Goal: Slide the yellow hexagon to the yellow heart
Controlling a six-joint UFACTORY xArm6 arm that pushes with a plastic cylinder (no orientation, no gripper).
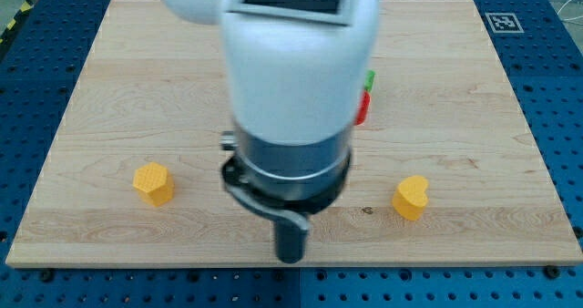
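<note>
A small yellow hexagon block (pixel 153 182) sits on the pale wooden board (pixel 474 98), near the view's bottom and over on the view's left. A small yellow heart block (pixel 412 197) sits near the view's bottom too, but far off on the view's right. The two are well apart.

The robot's big white and grey arm (pixel 291 80) fills the middle of the view. Its dark rod points down between the two yellow blocks, and the tip (pixel 290 258) is close to the board's near edge. It is not touching either block. The rod has no claws, so it cannot grab or let go; it only pushes, and right now it pushes nothing.

A bit of a red block (pixel 363 107) and a bit of a green block (pixel 370 77) peek out behind the arm. Their shapes are hidden.

The hexagon looks light and hard, and it will likely slide easily on the smooth wood. It may spin if it is poked off-centre. The best place to push looks like the middle of its left side, so it goes straight right to the heart.
</note>
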